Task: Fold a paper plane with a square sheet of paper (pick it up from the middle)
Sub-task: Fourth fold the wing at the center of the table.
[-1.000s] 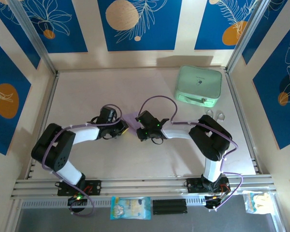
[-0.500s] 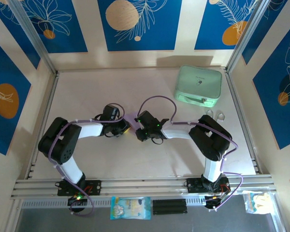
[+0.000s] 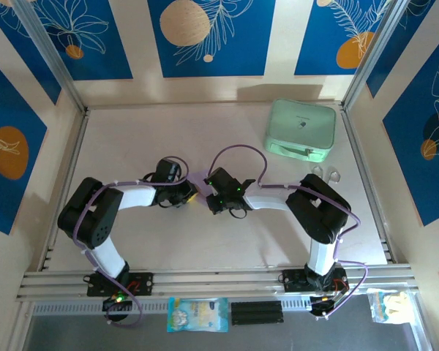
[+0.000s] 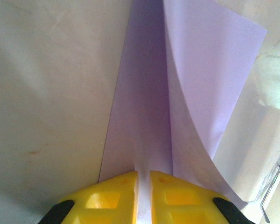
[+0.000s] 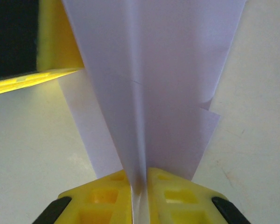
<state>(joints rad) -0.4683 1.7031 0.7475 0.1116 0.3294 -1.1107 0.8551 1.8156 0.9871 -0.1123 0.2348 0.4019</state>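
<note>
Table (image 3: pixel 132 139) takes up the middle of the top view, pale and matte. Left arm (image 3: pixel 121 201) reaches in from lower left and right arm (image 3: pixel 314 205) from lower right; they meet at frame centre. Mint case (image 3: pixel 301 130) lies flat at upper right of the table, well apart from both arms.

Paper (image 3: pixel 198 178) is a lilac creased piece at centre, caught between the two claws and mostly hidden by them from above. Left wrist view: paper (image 4: pixel 144 116) runs up the frame as a long folded strip, with one flap curling up on the right over the table. Right wrist view: paper (image 5: pixel 149 84) fans out toward the top, its centre ridge running down into the fingers.

Left claw (image 3: pixel 191 194) is clenched on the paper; its yellow fingers (image 4: pixel 114 189) are nearly touching, with the fold pinched between them. Right claw (image 3: pixel 211 195) is likewise clamped on the ridge, fingers (image 5: pixel 170 186) tight on either side. One left-claw finger (image 5: pixel 37 70) shows at upper left of the right wrist view, touching the paper's edge.
</note>
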